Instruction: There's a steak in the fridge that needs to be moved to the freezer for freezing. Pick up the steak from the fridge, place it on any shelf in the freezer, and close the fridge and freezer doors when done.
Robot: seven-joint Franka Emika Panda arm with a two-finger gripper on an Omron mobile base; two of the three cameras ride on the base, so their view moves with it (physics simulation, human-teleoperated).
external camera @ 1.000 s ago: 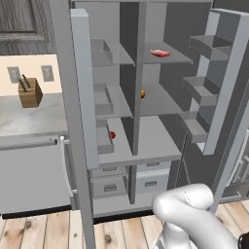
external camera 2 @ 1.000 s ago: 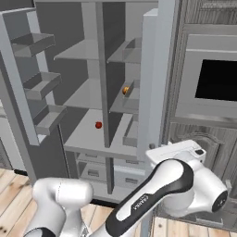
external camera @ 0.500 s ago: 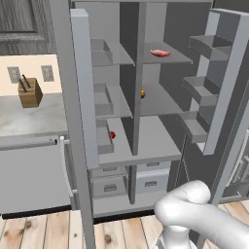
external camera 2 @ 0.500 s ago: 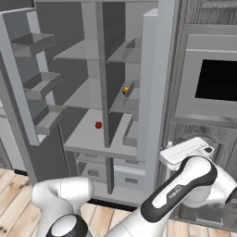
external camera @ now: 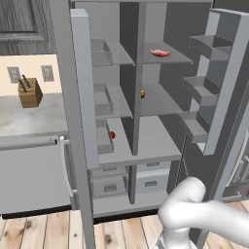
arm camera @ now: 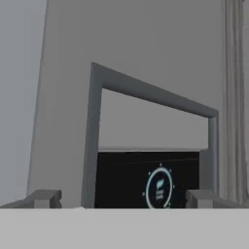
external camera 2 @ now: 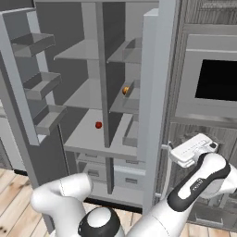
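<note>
Both doors of the grey unit stand open. The steak (external camera: 160,53) lies flat on the top shelf (external camera: 168,59) of the right-hand compartment, toward its front edge, its long axis running roughly across the shelf. The hand (arm camera: 124,197) is fully open and holds nothing; its fingertips (arm camera: 46,197) frame the dark dispenser panel (arm camera: 146,180) of the freezer door (arm camera: 146,73), close in front of it. In the right base view the hand (external camera 2: 192,149) sits low, outside that door (external camera 2: 155,106). The steak therefore lies well apart, above the hand and inside the cabinet beyond the door, and no reach for it is necessary.
</note>
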